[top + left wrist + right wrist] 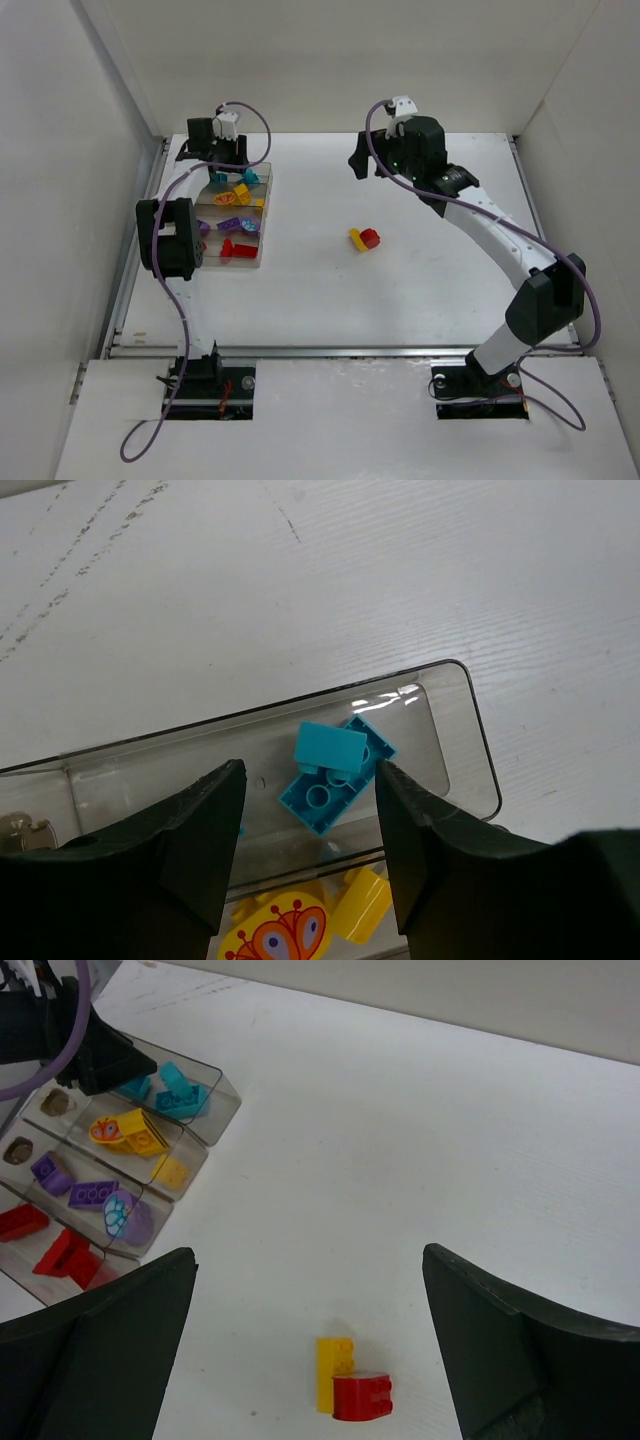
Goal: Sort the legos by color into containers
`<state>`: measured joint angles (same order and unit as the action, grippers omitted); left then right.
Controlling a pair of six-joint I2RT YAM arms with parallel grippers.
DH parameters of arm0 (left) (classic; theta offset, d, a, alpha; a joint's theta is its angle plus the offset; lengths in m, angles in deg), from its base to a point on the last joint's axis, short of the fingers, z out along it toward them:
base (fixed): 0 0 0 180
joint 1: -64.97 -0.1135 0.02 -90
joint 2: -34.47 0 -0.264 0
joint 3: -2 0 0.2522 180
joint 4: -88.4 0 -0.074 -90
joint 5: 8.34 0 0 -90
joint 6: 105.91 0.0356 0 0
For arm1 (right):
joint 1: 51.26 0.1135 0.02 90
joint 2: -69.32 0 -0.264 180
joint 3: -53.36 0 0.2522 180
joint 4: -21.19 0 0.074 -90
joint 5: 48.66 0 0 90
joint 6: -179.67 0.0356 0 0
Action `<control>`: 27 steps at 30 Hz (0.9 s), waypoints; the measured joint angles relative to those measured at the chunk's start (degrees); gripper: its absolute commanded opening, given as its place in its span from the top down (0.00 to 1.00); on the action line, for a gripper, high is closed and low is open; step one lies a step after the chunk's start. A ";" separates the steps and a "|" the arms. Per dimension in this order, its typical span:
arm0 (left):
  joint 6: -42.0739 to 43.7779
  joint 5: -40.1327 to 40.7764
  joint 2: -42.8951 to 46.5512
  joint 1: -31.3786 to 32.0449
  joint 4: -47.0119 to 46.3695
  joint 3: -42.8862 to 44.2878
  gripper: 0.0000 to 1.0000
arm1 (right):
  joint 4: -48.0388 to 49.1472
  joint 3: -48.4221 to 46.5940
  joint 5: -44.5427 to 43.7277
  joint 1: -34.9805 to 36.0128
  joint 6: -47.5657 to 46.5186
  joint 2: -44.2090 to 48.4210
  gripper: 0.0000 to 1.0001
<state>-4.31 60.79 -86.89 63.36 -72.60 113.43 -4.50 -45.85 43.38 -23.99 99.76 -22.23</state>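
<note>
The clear organizer box (266,215) lies at the left and has four compartments, also seen in the right wrist view (226,1100). From far to near they hold teal bricks (335,770), yellow bricks (130,1132), purple bricks (95,1195) and red bricks (62,1253). My left gripper (310,780) is open and empty, hovering over the teal compartment (222,172). A joined yellow and red brick cluster (365,238) lies on the table mid-centre, also in the right wrist view (350,1390). My right gripper (308,1255) is open and empty, high above and behind the cluster (358,160).
White walls enclose the table on the left, back and right. The box's rim (470,730) sits close under the left fingers. A metal rail (340,350) runs along the near table edge.
</note>
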 measured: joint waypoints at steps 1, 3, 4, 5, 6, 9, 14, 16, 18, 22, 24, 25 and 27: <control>0.39 0.11 0.00 0.00 -0.04 -0.02 0.48 | -0.04 0.04 0.07 0.00 -0.09 0.00 0.00; 1.22 0.00 0.28 0.00 -0.50 -0.74 0.48 | -0.04 0.13 0.11 0.00 -0.87 0.02 0.00; 2.08 -0.33 0.81 0.02 -0.76 -1.51 0.48 | -0.07 0.26 0.11 0.00 -1.31 0.11 0.00; 3.06 -0.72 1.53 0.22 -0.76 -2.40 0.48 | -0.15 0.57 0.11 0.00 -1.86 0.31 0.00; 4.35 -1.03 2.64 0.33 -0.74 -3.43 0.48 | -0.59 0.90 0.17 0.00 -2.49 0.52 0.00; 7.65 -1.77 7.41 1.84 -1.05 -6.34 0.47 | -3.80 1.22 1.44 0.00 -4.87 0.85 0.00; 9.49 -4.59 17.09 6.03 -2.23 -8.83 0.47 | -10.14 3.91 7.15 -0.07 -9.22 0.79 0.00; 9.53 -5.77 19.87 7.45 -2.16 -8.79 0.47 | -11.23 7.30 10.67 -0.09 -12.35 0.83 0.00; 10.05 -6.49 21.66 8.31 -0.98 -8.52 0.47 | -12.66 10.86 12.39 0.28 -16.74 0.83 0.00; 11.82 -6.93 22.93 9.16 2.97 -8.83 0.48 | -15.04 16.92 13.88 1.36 -31.01 2.86 0.00; 11.93 -6.82 23.39 9.31 3.56 -9.73 0.48 | -14.93 19.78 14.38 1.64 -39.12 5.42 0.00; 11.96 -6.69 23.78 9.35 4.02 -10.64 0.48 | -15.02 20.76 14.62 1.68 -43.41 6.64 0.00; 11.93 -6.43 24.74 9.38 4.81 -12.39 0.48 | -16.06 20.44 15.19 1.68 -52.41 7.02 0.00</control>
<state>7.62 54.37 -62.15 72.74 -67.79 101.04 -20.56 -25.41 58.57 -22.31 47.34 -15.21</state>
